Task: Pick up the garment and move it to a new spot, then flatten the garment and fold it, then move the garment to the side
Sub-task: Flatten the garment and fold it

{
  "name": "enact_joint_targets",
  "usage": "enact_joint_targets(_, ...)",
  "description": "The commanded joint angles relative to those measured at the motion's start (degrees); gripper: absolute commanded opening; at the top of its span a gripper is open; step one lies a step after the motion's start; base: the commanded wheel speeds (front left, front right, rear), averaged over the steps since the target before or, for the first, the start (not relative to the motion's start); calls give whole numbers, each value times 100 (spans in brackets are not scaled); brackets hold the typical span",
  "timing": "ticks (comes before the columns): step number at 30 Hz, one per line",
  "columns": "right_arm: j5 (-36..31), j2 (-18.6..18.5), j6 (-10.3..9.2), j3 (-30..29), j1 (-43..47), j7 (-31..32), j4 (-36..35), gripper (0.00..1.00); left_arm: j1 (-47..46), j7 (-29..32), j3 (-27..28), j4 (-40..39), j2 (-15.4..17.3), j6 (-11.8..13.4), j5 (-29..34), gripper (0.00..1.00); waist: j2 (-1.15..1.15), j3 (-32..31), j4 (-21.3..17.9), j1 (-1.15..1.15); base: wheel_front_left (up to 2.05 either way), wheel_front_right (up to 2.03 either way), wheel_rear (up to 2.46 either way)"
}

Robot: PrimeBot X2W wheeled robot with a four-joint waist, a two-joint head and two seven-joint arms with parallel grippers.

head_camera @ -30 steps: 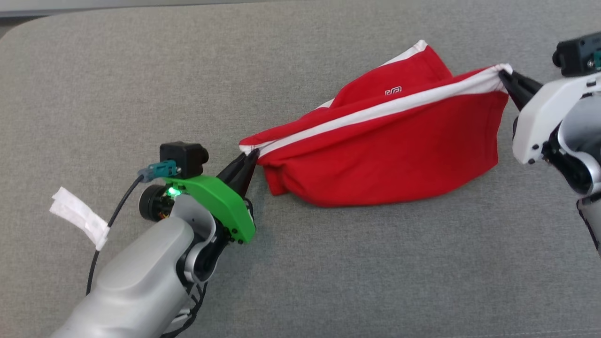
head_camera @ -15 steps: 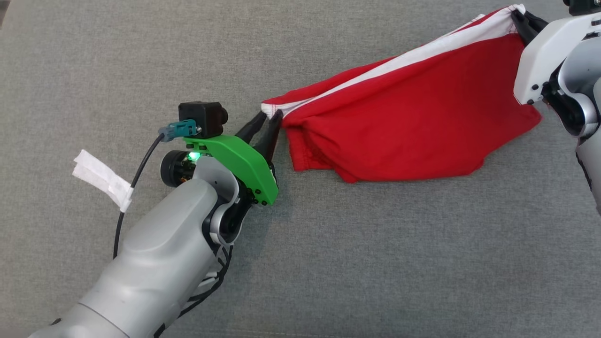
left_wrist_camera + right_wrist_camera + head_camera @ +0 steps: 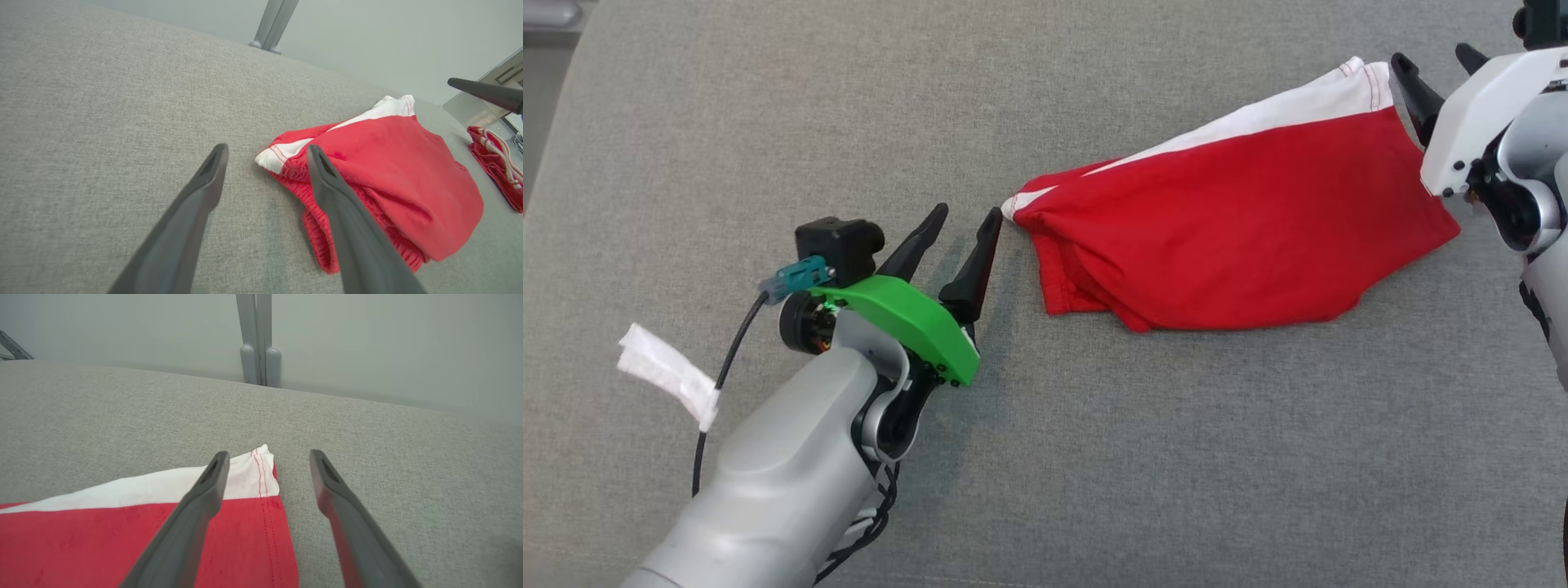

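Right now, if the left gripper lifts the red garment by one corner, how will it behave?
Probably floppy: the red garment lies in soft layered folds, so it should sag and unfold. Likely light, being thin knit. Pushed, it would likely bunch up on the textured grey surface, not slide.

Bright, even light (shadows soft), sharp.

- The left gripper [image 3: 969, 212], a second ago clamped on the garment [image 3: 1241, 220], has spread its fingers and let go; the white-edged left corner [image 3: 1017, 204] now lies just past its fingertip
- The right gripper [image 3: 1430, 54] has also opened, dropping the right corner [image 3: 1364, 77]
- The cloth, earlier stretched and lifted between them, now lies slack on the grey surface [image 3: 1094, 457]
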Motion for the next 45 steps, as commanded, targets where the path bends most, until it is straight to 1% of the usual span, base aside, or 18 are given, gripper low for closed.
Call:
enact_joint_targets(1, 78, -71, -11, -41, 144, 75, 54, 100, 169, -105, 160, -98, 65, -39, 78, 100, 0, -257, -20, 0, 0, 0, 0)
enact_joint_targets(3, 213, -71, -11, -111, 267, 202, 108, 100, 403, -176, 361, -231, 197, -48, 286, 100, 0, -358, -28, 0, 0, 0, 0)
enact_joint_targets(5, 338, -72, -11, -204, 373, 311, 136, 100, 607, -193, 882, -600, 230, -36, 643, 100, 0, -397, -18, 0, 0, 0, 0)
enact_joint_targets(6, 346, -90, -11, -244, 428, 342, 146, 100, 792, -184, 1212, -827, 240, -26, 927, 100, 0, -401, -12, 0, 0, 0, 0)
enact_joint_targets(7, 326, -120, -11, -285, 469, 326, 155, 100, 950, -179, 1467, -1046, 237, -74, 1228, 100, 0, -395, -5, 0, 0, 0, 0)
enact_joint_targets(10, 324, -41, -11, -438, 621, 355, 243, 100, 1549, -173, 2312, -1635, 52, -175, 2132, 100, 0, -335, 32, 0, 0, 0, 0)
enact_joint_targets(12, 382, 33, -11, -581, 650, 387, 298, 100, 1805, -175, 2787, -1905, -124, -264, 2573, 100, 0, -271, 65, 0, 0, 0, 0)
enact_joint_targets(14, 398, 70, -11, -717, 661, 408, 399, 100, 2058, -175, 3157, -2031, -292, -347, 2961, 100, 0, -194, 101, 0, 0, 0, 0)
enact_joint_targets(16, 419, 195, -11, -839, 631, 383, 496, 100, 2233, -175, 3436, -2095, -444, -431, 3286, 100, 0, -117, 140, 0, 0, 0, 0)
enact_joint_targets(20, 353, 384, -10, -1091, 484, 316, 754, 100, 2400, -176, 3872, -2081, -668, -567, 3703, 100, 0, 25, 236, 0, 0, 0, 0)
enact_joint_targets(24, 217, 556, -9, -1286, 330, 194, 1070, 100, 2462, -177, 4137, -2058, -793, -650, 3958, 100, 0, 126, 354, 0, 0, 0, 0)
enact_joint_targets(28, -31, 703, -9, -1406, 162, 185, 1489, 100, 2483, -177, 4245, -2044, -865, -689, 4143, 100, 0, 158, 462, 0, 0, 0, 0)
enact_joint_targets(32, -197, 915, -5, -1356, 138, 393, 1846, 100, 2542, -176, 4309, -2018, -917, -698, 4220, 100, 0, 118, 516, 0, 0, 0, 0)
enact_joint_targets(33, -189, 986, -4, -1340, 145, 452, 1895, 47, 2553, -176, 4288, -2019, -928, -699, 4218, 100, 0, 101, 524, 0, 0, 0, 0)
enact_joint_targets(34, -176, 1028, -4, -1321, 155, 478, 1912, 30, 2563, -176, 4271, -2022, -931, -700, 4213, 100, 0, 89, 528, 0, 0, 0, 0)
enact_joint_targets(35, -168, 1055, -4, -1298, 171, 475, 1912, 0, 2577, -176, 4257, -2023, -931, -701, 4200, 100, 0, 76, 529, 0, 0, 0, 0)
enact_joint_targets(39, -107, 1021, -6, -1332, 223, 316, 1892, 0, 2624, -177, 4208, -1989, -904, -702, 4153, 100, 0, 33, 494, 0, 0, 0, 0)
enact_joint_targets(45, -214, 661, -12, -1607, 264, -279, 1868, 0, 2653, -178, 4100, -1901, -820, -702, 4081, 100, 0, -121, 394, 0, 0, 0, 0)
